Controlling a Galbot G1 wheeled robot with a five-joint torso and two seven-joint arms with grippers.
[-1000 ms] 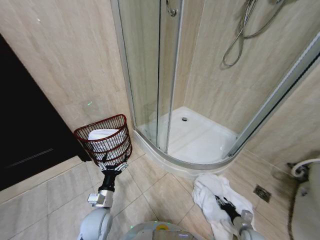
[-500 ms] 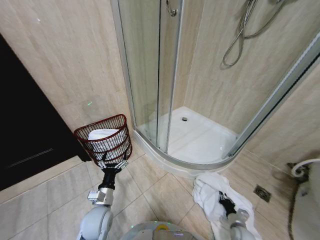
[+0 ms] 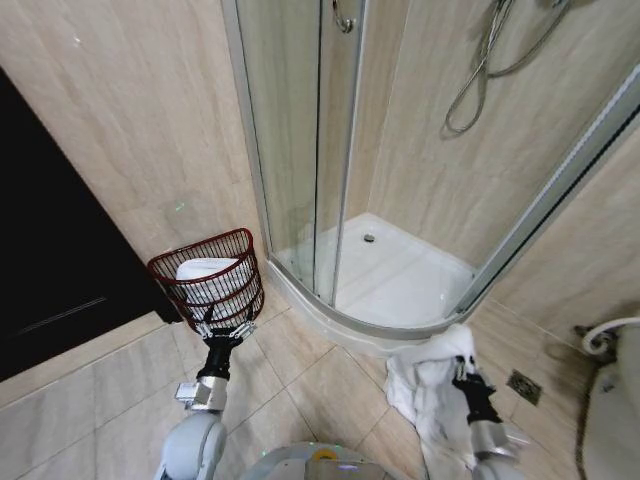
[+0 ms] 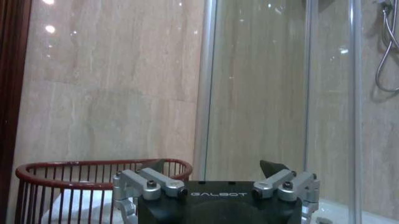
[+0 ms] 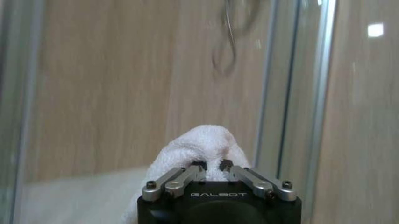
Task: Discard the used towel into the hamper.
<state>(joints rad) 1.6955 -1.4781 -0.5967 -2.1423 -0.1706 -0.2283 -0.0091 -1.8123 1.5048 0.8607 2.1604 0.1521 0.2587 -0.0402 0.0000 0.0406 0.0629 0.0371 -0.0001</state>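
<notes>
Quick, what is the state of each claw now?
Left claw: open, holding nothing, near the hamper.
Right claw: closed on the white towel.

Open floor between the shower and the hamper

A strip of bare tiled floor (image 3: 300, 375) is left free between the right pincer (image 3: 463, 377), closed on the white towel (image 3: 425, 385), and the hamper (image 3: 210, 275). The hamper's open top is partly filled by white cloth (image 3: 203, 270); passage behind is blocked by the shower's glass panel (image 3: 290, 140) and raised curb (image 3: 330, 320).

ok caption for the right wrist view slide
Right end effector shut on a fluffy white towel before the glass shower door.
</notes>
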